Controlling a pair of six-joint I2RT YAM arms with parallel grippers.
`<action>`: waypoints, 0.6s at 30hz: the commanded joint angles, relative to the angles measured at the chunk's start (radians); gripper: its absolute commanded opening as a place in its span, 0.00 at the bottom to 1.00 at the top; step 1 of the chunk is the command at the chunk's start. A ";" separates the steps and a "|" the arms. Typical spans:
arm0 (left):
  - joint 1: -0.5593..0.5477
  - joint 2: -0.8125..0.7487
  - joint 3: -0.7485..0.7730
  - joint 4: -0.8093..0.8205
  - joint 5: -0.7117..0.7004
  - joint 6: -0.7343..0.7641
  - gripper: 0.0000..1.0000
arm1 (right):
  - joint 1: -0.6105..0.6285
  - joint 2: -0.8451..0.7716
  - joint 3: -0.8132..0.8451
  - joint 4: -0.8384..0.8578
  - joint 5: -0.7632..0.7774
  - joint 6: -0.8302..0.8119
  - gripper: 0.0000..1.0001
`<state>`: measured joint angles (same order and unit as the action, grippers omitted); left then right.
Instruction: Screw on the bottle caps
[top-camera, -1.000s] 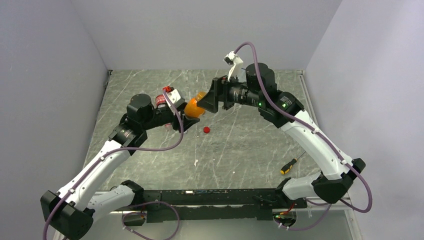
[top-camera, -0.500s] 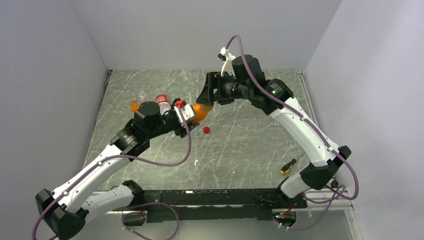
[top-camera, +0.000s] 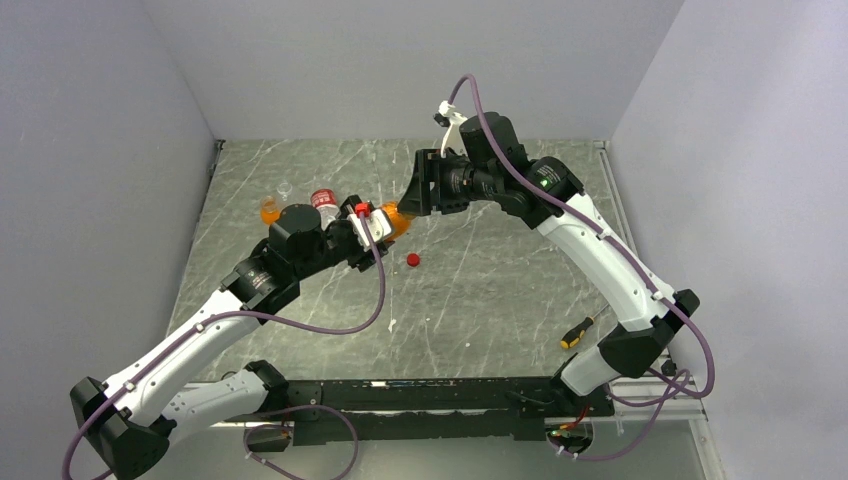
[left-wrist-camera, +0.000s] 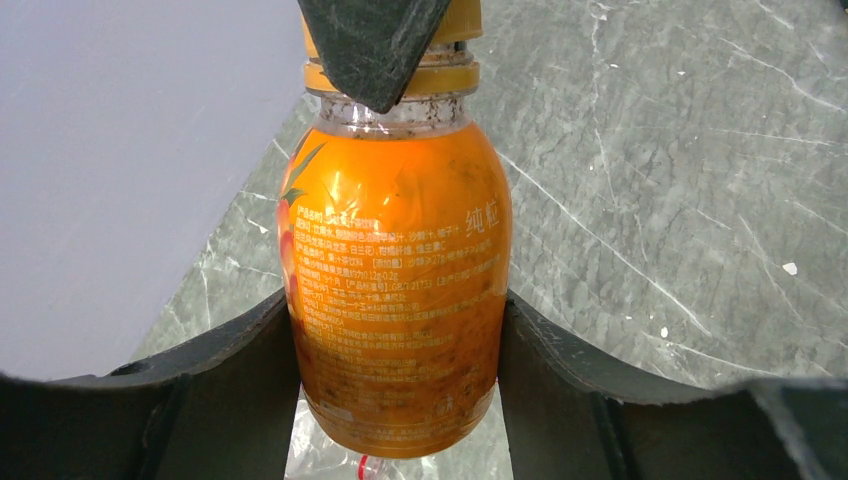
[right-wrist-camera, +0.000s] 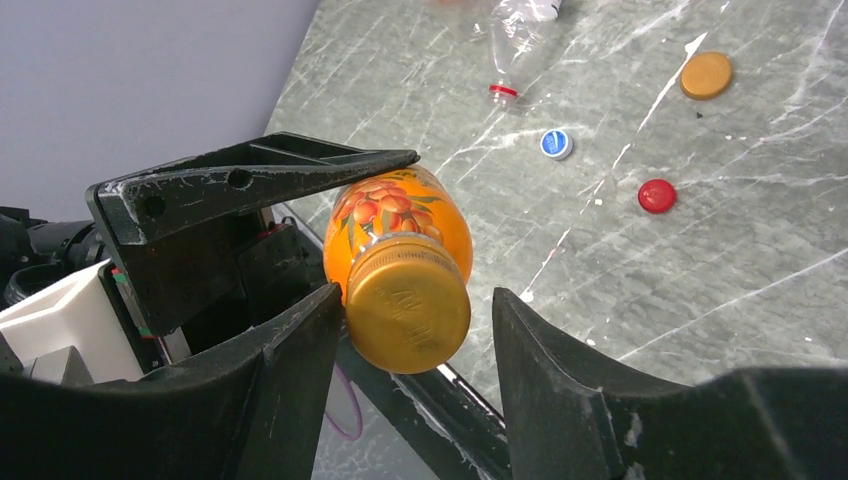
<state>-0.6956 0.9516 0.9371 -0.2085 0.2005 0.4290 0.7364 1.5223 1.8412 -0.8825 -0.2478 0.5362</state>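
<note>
My left gripper (top-camera: 383, 226) is shut on an orange bottle (top-camera: 399, 217), gripping its body (left-wrist-camera: 395, 290) on both sides and holding it above the table. A golden cap (right-wrist-camera: 408, 305) sits on its neck. My right gripper (top-camera: 411, 200) is open around that cap. Its left finger (right-wrist-camera: 290, 370) is against the cap and its right finger (right-wrist-camera: 560, 370) stands apart. Loose on the table are a red cap (top-camera: 413, 260), a blue cap (right-wrist-camera: 556, 144) and an orange cap (right-wrist-camera: 706, 75).
At the back left are a second orange bottle (top-camera: 269, 210), a clear bottle with a red label (top-camera: 322, 198) and a tiny pale bottle (top-camera: 286, 188). A screwdriver (top-camera: 578, 331) lies at the front right. Grey walls close in the table.
My left arm has swung and rolled its wrist, uncovering the bottles at the back left. My right gripper has shifted left and stays at the bottle's cap end.
</note>
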 joint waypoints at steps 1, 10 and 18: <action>-0.008 -0.011 0.011 0.020 -0.009 0.011 0.00 | 0.003 -0.028 0.029 0.011 -0.017 0.013 0.58; -0.011 -0.004 0.006 0.011 -0.006 0.011 0.00 | 0.009 -0.019 0.042 0.011 -0.012 0.009 0.52; -0.013 0.002 0.002 0.005 0.001 0.006 0.00 | 0.013 -0.028 0.030 0.015 -0.002 0.000 0.33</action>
<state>-0.7017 0.9531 0.9371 -0.2104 0.1997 0.4286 0.7433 1.5223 1.8412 -0.8825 -0.2531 0.5373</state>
